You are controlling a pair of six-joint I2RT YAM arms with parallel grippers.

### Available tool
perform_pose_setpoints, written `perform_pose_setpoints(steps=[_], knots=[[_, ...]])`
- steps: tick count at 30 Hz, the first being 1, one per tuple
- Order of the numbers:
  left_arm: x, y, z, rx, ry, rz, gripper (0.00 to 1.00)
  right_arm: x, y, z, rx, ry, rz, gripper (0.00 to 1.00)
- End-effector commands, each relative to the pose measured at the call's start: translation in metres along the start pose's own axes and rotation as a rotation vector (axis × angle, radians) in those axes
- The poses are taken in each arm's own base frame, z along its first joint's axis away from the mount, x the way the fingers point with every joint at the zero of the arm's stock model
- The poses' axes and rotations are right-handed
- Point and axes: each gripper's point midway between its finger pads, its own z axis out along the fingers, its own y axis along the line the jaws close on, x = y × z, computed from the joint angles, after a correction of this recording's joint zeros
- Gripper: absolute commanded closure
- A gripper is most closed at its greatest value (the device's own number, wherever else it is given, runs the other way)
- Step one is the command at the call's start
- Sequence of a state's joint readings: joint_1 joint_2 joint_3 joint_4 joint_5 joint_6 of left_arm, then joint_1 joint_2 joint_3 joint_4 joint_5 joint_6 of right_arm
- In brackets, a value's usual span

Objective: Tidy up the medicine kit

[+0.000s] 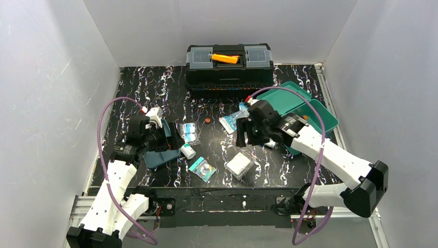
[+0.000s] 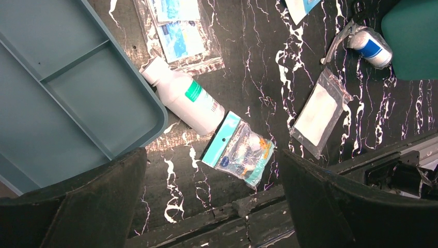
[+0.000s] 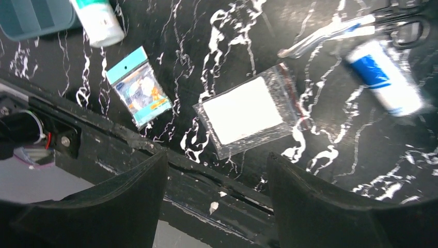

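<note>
Two pincers, both spread wide and holding nothing: the left gripper point(image 2: 212, 170) hangs by the grey-blue divided plastic tray point(image 2: 77, 98) at 9 o'clock, and the right gripper point(image 3: 217, 160) hovers over loose supplies near centre. The teal rectangular plastic medicine kit point(image 1: 292, 95) lies open at 3 o'clock, its inside partly hidden by the right arm. Judged step: early sorting, little packed yet. The next move probably calls for a low pinch on thin film, e.g. the clear plastic bag with white pad point(image 3: 245, 111). Surface: black white-veined tabletop point(image 1: 155, 88). A black plastic toolbox with orange handle point(image 1: 230, 72) sits at 12 o'clock. Plain white walls point(image 1: 51, 77) on three sides.
</note>
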State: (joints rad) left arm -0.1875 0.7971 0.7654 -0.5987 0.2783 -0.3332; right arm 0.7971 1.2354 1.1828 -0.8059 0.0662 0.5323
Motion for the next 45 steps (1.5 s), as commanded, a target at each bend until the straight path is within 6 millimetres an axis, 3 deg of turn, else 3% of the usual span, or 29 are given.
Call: perform_pose_setpoints(steps=[1,8,16,26,32,45], knots=[[0.003,-0.003,0.002,0.017,0.023,-0.001,0.00,0.012,0.030,0.020,-0.069,0.013,-0.043,0.23],[0.004,-0.002,0.002,0.008,0.032,0.000,0.00,0.045,0.060,0.056,-0.094,0.113,-0.182,0.24],[0.002,0.008,0.001,-0.051,0.023,0.000,0.00,0.069,0.088,0.093,-0.115,0.179,-0.350,0.27],[-0.002,0.022,-0.006,-0.136,-0.015,-0.002,0.01,0.070,0.106,0.123,-0.121,0.180,-0.370,0.28],[-0.002,0.025,-0.007,-0.160,-0.017,-0.005,0.00,0.074,0.113,0.142,-0.106,0.198,-0.378,0.29],[-0.002,0.025,-0.008,-0.160,-0.019,-0.007,0.00,0.090,0.101,0.166,-0.046,0.240,-0.393,0.31]])
